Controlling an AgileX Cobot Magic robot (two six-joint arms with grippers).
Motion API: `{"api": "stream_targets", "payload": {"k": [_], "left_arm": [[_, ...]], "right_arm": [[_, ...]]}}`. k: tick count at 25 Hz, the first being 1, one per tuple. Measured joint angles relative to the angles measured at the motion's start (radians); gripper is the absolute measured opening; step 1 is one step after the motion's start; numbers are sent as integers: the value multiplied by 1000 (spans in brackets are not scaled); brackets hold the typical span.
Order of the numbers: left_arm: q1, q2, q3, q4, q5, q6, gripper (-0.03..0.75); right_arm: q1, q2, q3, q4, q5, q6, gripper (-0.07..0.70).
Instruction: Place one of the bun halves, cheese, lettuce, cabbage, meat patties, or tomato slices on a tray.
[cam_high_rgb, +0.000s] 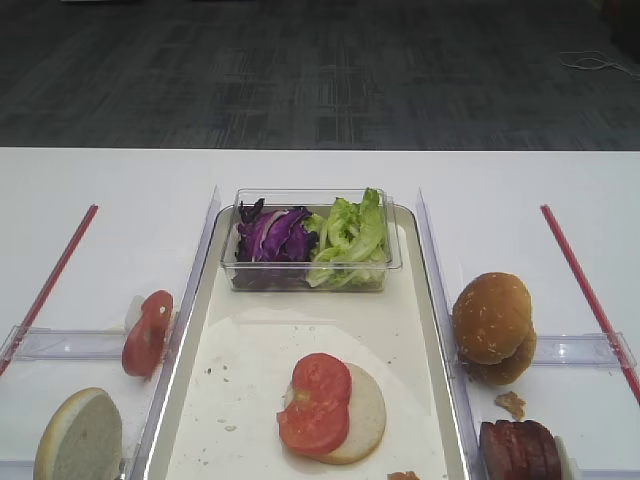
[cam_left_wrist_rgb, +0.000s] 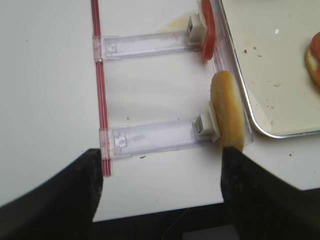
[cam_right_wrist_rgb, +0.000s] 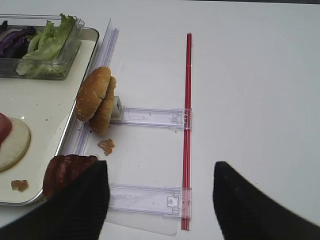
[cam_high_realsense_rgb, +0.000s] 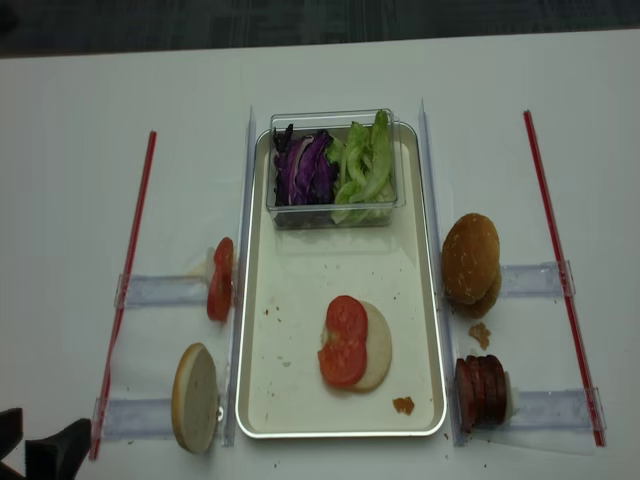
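At the far left, a red strip (cam_high_realsense_rgb: 125, 290) runs down the white table (cam_high_realsense_rgb: 70, 130), with clear plastic holders branching from it toward the tray. The left gripper (cam_left_wrist_rgb: 160, 192) shows in its wrist view only as two dark, blurred fingers (cam_left_wrist_rgb: 65, 200) at the bottom edge, spread wide with nothing between them; in the realsense view just its tip pokes in at the lower left corner, well above the table, near its front edge. The arm behind it is out of sight.

A pale bun half (cam_high_realsense_rgb: 195, 397) stands on edge in the nearer left holder, cut off at the bottom of the high view. Beyond it, upright tomato slices (cam_high_realsense_rgb: 220, 279) lean in the farther holder — how many is hard to tell.

The tray (cam_high_realsense_rgb: 300, 270) lies in the middle. On it a cream bun half (cam_high_realsense_rgb: 377, 348) lies flat with two overlapping tomato slices (cam_high_realsense_rgb: 344, 340) on top, and a brown crumb (cam_high_realsense_rgb: 403, 405) sits near the front rim. At the far end a clear box (cam_high_realsense_rgb: 330, 215) holds purple cabbage (cam_high_realsense_rgb: 305, 168) and green lettuce (cam_high_realsense_rgb: 362, 165).

Right of the tray, two seeded bun tops (cam_high_realsense_rgb: 470, 262) stand on edge, and nearer, the meat patties (cam_high_realsense_rgb: 482, 392) stand packed together — partly hidden by a finger in the right wrist view. The right gripper (cam_right_wrist_rgb: 160, 200) is also just two dark fingers, wide apart and empty, above the table beside a second red strip (cam_right_wrist_rgb: 187, 125).
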Motion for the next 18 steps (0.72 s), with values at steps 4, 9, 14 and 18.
{"api": "stream_targets", "payload": {"k": [4,9,14,18], "left_arm": [[0,-85,0,2,2,0,468],[0,-195,0,3,7,0,468],[0,-264,0,19,14,0,468],[0,-267,0,26,16,0,468]], "right_arm": [[0,0,0,0,0,0,468],[0,0,0,0,0,2,468],[0,0,0,0,0,2,468],[0,0,0,0,0,2,468]]}}
